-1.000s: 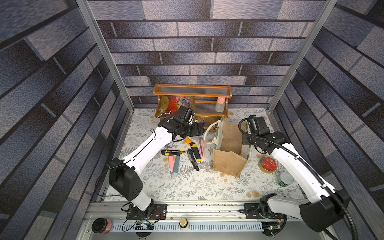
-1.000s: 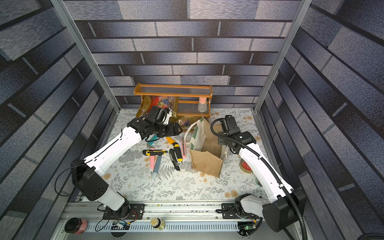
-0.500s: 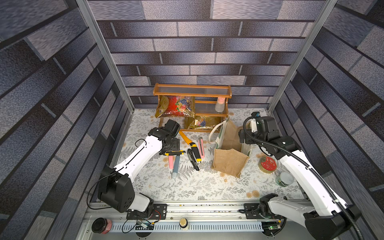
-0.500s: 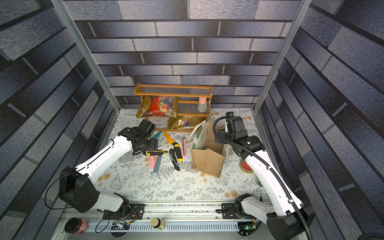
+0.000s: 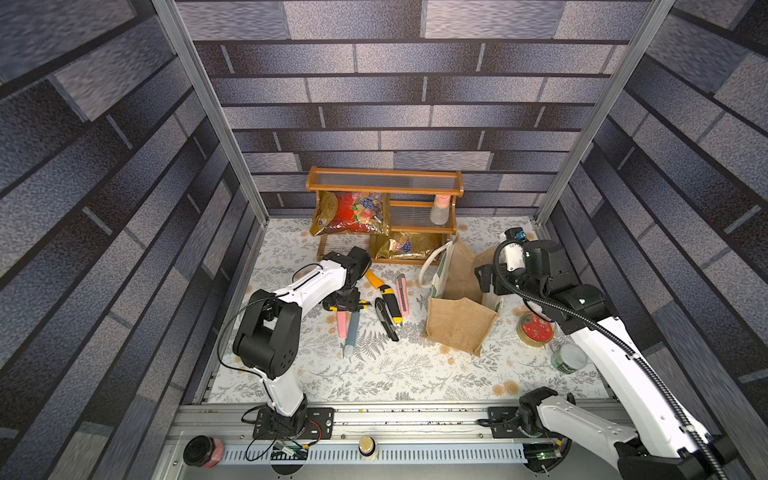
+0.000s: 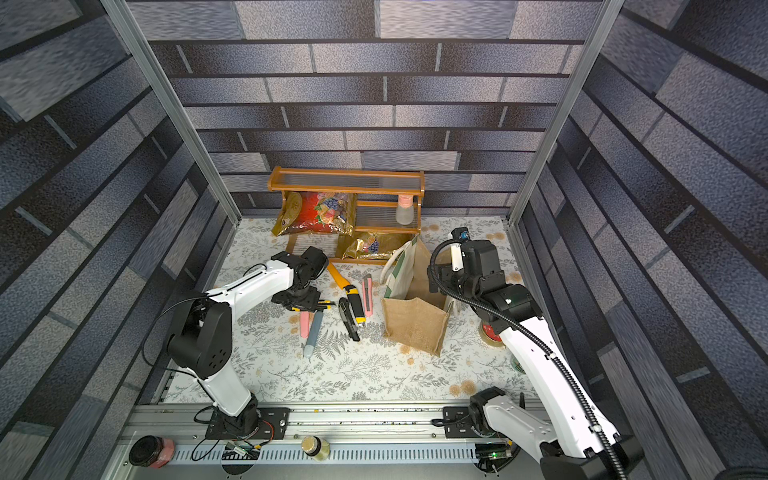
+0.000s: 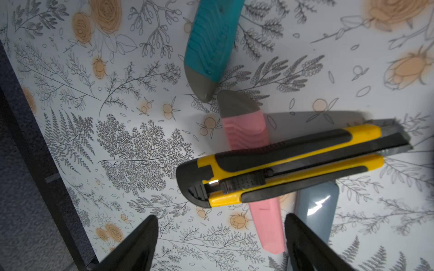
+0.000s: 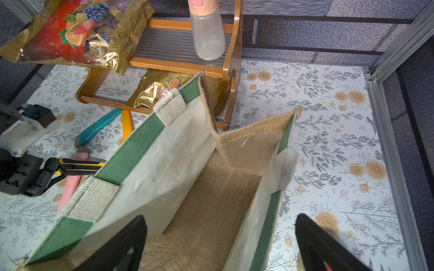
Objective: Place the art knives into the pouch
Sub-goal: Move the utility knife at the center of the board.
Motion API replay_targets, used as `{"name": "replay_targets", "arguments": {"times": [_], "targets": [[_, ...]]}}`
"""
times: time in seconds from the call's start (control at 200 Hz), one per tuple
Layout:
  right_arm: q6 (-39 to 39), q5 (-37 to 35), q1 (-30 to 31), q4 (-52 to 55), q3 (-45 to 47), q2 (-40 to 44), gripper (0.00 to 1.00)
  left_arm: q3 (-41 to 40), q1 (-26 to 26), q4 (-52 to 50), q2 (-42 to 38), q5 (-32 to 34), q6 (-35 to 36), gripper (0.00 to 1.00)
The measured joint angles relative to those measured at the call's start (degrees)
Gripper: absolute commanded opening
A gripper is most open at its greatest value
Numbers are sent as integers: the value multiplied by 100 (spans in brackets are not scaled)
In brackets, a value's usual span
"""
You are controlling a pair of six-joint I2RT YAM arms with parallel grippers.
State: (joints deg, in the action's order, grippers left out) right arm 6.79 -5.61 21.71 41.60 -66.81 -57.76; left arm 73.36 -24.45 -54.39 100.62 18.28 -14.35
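Art knife (image 7: 293, 164), yellow and black, lies flat on the surface (image 5: 374, 374), crossed over a pink cutter (image 7: 246, 131) and a grey-blue cutter (image 7: 317, 206). In both top views it sits under the left claw (image 7: 220, 218), well apart from the pouch (image 5: 459, 328). That claw is released, with its fingers spread. The knife is just ahead of them, and whether they touch it I cannot tell. The pouch stands upright with its mouth open. The right claw (image 8: 220, 218) hangs over that mouth, also released and holding nothing.

The surface wears a white cloth printed with grey ferns and orange flowers. Grey brick-patterned panels and metal posts wall it in. At the back stands a wooden rack (image 5: 384, 187) with a red-gold snack bag (image 5: 353, 212) and a pink-capped bottle (image 5: 440, 210). Between the art knife and the pouch lie a black cutter (image 5: 385, 320), a yellow-black cutter (image 5: 388, 295) and a slim pink cutter (image 5: 402, 295). A teal cutter (image 7: 211, 40) lies nearby. Beyond the pouch sit a red tape roll (image 5: 535, 328) and a jar (image 5: 569, 356).
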Motion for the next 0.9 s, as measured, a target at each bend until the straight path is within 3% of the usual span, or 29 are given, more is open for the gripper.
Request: {"name": "replay_targets", "arguments": {"times": [0.185, 0.902], "targets": [[17, 101, 0, 7, 114, 170, 100, 498, 2, 146, 407, -151, 245, 87], [63, 101, 0, 11, 201, 374, 100, 555, 2, 57, 837, -544, 448, 87]]}}
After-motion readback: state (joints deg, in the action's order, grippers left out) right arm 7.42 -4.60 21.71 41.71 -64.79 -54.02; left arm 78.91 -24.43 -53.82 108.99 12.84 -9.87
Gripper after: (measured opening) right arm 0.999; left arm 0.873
